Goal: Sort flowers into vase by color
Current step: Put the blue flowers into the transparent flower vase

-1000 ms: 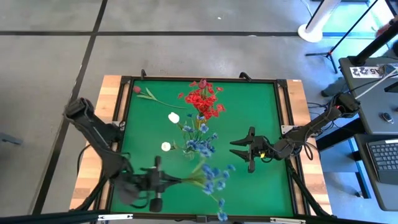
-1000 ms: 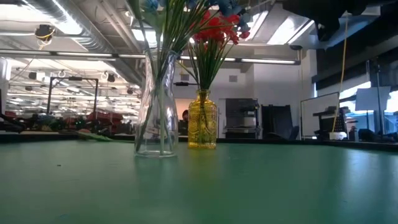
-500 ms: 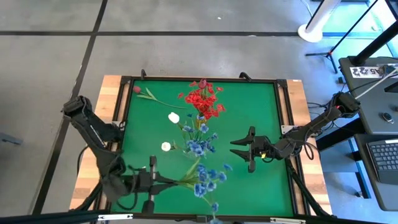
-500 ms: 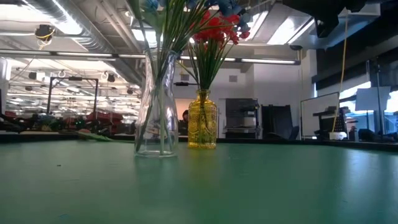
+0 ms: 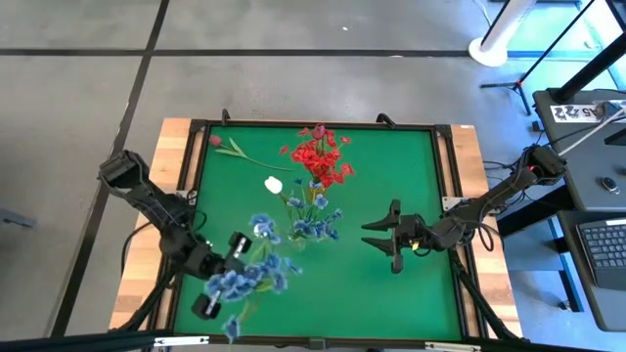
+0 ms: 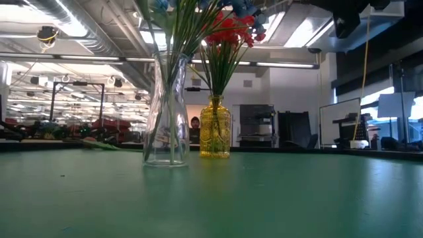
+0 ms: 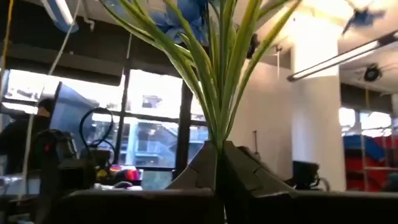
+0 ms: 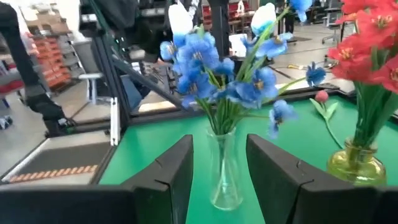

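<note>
My left gripper (image 5: 233, 279) is over the table's near left part, shut on a bunch of blue flowers (image 5: 251, 278) whose green stems (image 7: 219, 93) rise from the fingers. My right gripper (image 5: 380, 235) is open and waits right of the clear vase (image 8: 224, 177), touching nothing. That vase (image 6: 165, 112) stands on the mat with blue flowers (image 5: 315, 227) and white buds (image 5: 274, 184) in it. Behind it a yellow vase (image 6: 215, 129) holds the red flowers (image 5: 319, 158). A pink bud (image 5: 215, 141) lies on its stem near the far left corner. My left gripper pinches the blue bunch by the lower ends of its stems (image 7: 217, 144), gathered together between the two shut fingers (image 7: 198, 171). The bunch is lifted clear of the table. Its stems fan out above the fingers and the blue blooms (image 7: 186, 18) are at the free end.
The green mat has a raised black frame (image 5: 191, 196) and wooden side boards. Bare mat lies along the near edge (image 5: 391, 303) and at the right. Beyond the table stand tripod legs and a desk with a keyboard (image 5: 602, 244).
My left gripper has swung toward the table's left and turned, staying shut on the stems. The blue bunch, which pointed toward the table's right along the near edge, has swung round with it and now sits over the gripper, higher and nearer the left side.
</note>
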